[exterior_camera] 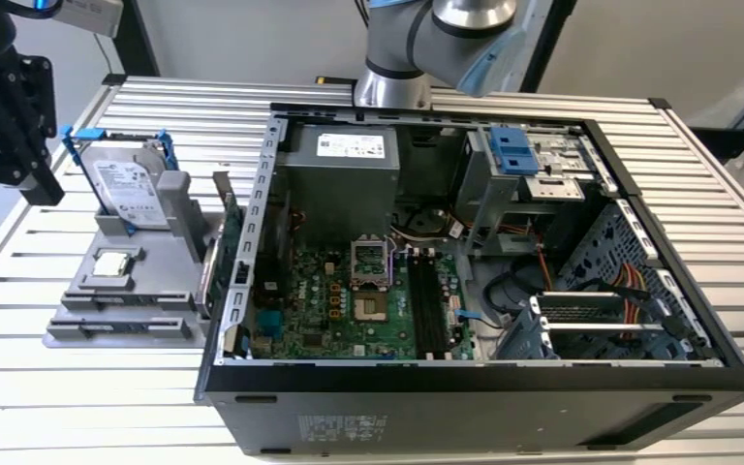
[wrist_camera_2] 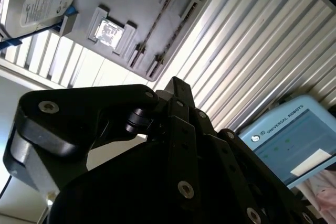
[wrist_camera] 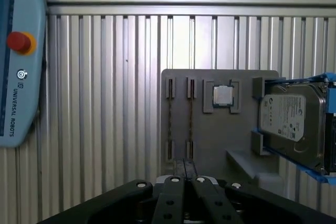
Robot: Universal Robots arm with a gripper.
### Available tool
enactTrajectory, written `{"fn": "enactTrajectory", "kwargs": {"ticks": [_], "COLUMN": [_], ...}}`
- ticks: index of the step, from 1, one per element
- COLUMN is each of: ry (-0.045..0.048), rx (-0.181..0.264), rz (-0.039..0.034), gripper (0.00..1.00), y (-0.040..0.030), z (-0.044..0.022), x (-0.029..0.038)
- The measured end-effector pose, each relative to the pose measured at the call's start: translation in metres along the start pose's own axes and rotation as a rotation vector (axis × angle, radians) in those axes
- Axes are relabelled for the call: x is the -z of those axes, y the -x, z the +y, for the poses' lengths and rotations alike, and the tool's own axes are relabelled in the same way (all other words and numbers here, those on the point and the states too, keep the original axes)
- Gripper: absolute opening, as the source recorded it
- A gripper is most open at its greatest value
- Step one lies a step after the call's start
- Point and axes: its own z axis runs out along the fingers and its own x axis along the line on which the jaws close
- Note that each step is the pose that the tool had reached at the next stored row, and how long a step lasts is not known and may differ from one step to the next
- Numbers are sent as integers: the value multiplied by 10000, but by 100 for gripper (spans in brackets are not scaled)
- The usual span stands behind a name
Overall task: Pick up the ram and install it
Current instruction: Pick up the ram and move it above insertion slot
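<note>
Pincer (wrist_camera: 185, 176) hovers above the tabletop (wrist_camera: 105, 103), fingers apparently pressed together on nothing. In the first wrist view the ram (wrist_camera: 170, 124) stands edge-on in the grey holder (wrist_camera: 220, 140), near the CPU chip (wrist_camera: 222, 95).

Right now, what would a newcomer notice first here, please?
The open black computer case, green motherboard exposed, dominates the exterior view. At that view's left, a grey fixture tray holds a blue-framed silver hard drive and a square silver chip, the black gripper hanging above.
</note>
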Motion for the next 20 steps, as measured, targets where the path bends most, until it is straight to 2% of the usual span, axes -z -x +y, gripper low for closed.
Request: {"fn": "enactTrajectory", "kwargs": {"ticks": [7, 8, 20], "ry": [0, 0, -2], "rx": [158, 180, 450], "rz": [4, 4, 10], "gripper": [0, 100, 100], "y": [0, 0, 0], "z": [0, 0, 0], "x": [0, 0, 0]}}
